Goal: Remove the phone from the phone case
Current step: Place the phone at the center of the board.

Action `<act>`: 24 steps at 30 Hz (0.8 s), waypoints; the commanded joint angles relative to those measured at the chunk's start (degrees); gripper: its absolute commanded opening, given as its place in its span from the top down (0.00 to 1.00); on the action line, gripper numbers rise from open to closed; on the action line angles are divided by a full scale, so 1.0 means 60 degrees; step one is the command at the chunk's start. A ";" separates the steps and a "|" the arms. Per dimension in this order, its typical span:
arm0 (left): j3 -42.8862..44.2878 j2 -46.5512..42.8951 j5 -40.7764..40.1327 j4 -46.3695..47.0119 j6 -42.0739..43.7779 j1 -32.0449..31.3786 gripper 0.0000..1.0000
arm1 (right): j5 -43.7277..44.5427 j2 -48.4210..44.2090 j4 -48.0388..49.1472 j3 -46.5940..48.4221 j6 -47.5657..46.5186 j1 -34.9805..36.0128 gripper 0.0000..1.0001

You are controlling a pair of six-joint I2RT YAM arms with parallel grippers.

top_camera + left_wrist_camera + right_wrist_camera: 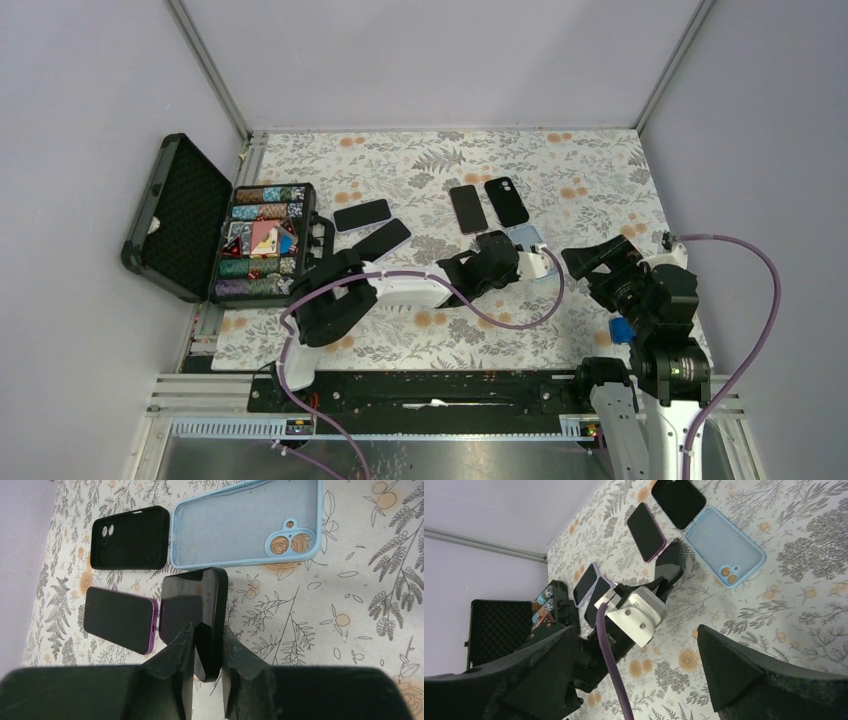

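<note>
While the left tool (205,636) is clamped on the near end of the black phone (196,605), the phone stands tilted over the middle of the worktop (600,160), its long axis pointing away from the tool toward the right. Just beyond its free end lies the light blue phone case (240,527), empty, hollow side up, its long axis across the phone's. The phone seems already out. Near the right edge, the right tool (597,257) hovers with fingers wide apart, farther from the phone.

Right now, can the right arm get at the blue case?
Probably yes. The case lies uncovered ahead of the right arm's open jaws; the left arm, holding the phone, sits beside it.
</note>
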 commanded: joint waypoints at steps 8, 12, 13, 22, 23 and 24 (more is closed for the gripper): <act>-0.0782 0.1045 0.0157 -0.0725 -0.0976 0.0037 0.69 | 0.1171 0.0708 0.0708 0.0551 -0.0791 -0.0037 0.01; -0.0746 0.1180 0.0244 -0.0714 -0.1010 0.0037 0.62 | 0.1073 0.0851 0.0949 0.0474 -0.0852 -0.0043 0.00; -0.0746 0.1208 0.0256 -0.0716 -0.0988 0.0037 0.61 | 0.1040 0.0898 0.0961 0.0452 -0.0839 -0.0037 0.00; -0.1028 0.0344 0.0696 -0.0846 -0.1243 0.0037 0.33 | 0.0954 0.0799 0.1155 0.0195 -0.0670 -0.0037 0.00; -0.1072 0.0098 0.0842 -0.0899 -0.1308 0.0037 0.30 | 0.0965 0.0815 0.1159 0.0181 -0.0672 -0.0037 0.00; -0.1140 -0.0171 0.1017 -0.0930 -0.1395 0.0037 0.27 | 0.1007 0.0833 0.1159 0.0179 -0.0672 -0.0037 0.00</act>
